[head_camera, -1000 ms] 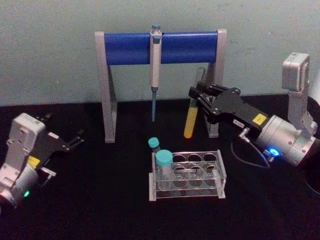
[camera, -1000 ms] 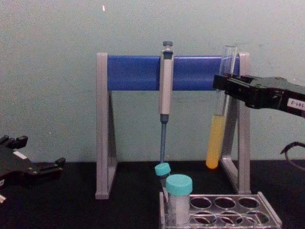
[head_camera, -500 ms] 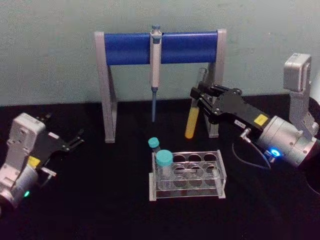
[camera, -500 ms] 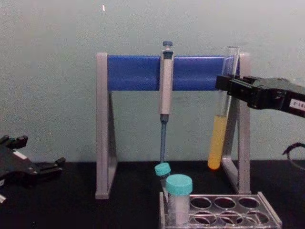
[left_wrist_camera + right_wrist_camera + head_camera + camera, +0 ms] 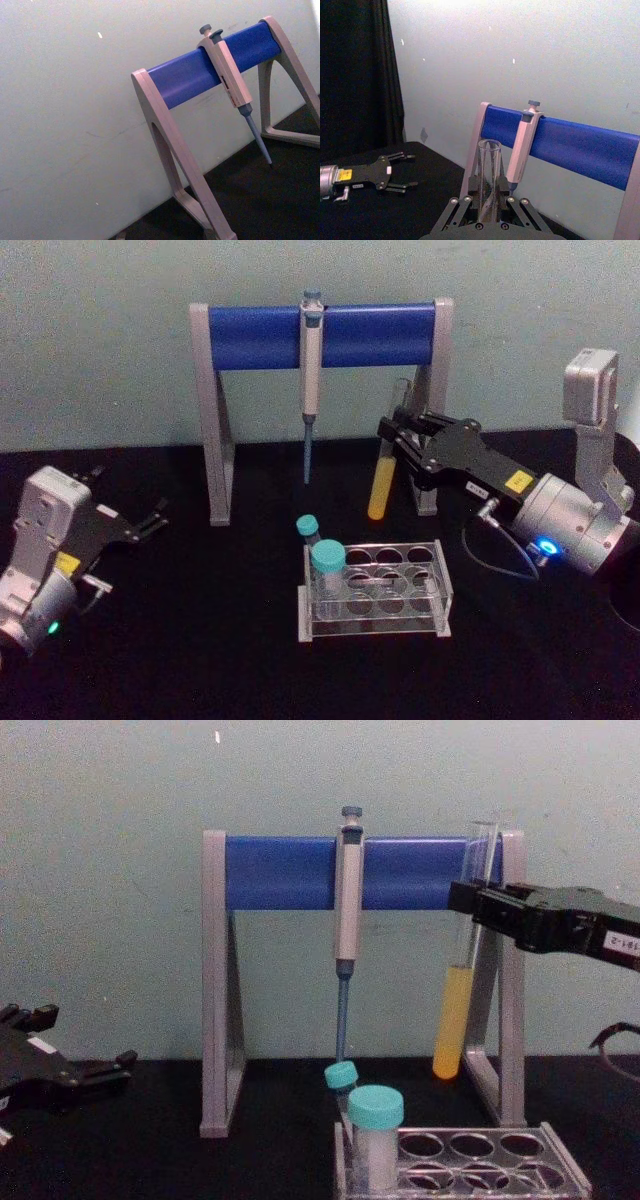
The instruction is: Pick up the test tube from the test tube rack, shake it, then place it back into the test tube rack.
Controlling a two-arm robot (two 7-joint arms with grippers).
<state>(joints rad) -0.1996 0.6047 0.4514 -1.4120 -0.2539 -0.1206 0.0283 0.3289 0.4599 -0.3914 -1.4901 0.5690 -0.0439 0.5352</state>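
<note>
The test tube [image 5: 380, 480] hangs in the air, tilted, with yellow liquid in its lower part, just in front of the stand's right leg. My right gripper [image 5: 393, 436] is shut on its upper part; from the chest the test tube [image 5: 455, 1020] slants down and left from that gripper [image 5: 463, 900]. In the right wrist view the open mouth of the test tube [image 5: 489, 170] rises between the fingers. The clear test tube rack [image 5: 441, 588] stands on the black table below and in front of it. My left gripper [image 5: 150, 521] rests open at the far left.
A grey-legged stand with a blue crossbar [image 5: 260, 336] stands at the back, and a grey pipette [image 5: 311, 350] hangs from it. Two teal-capped tubes [image 5: 327, 560] sit in the rack's left end. A wall stands close behind the stand.
My right gripper, with the test tube in it, stayed in place. The tube's tilt stayed the same. The left arm has not moved.
</note>
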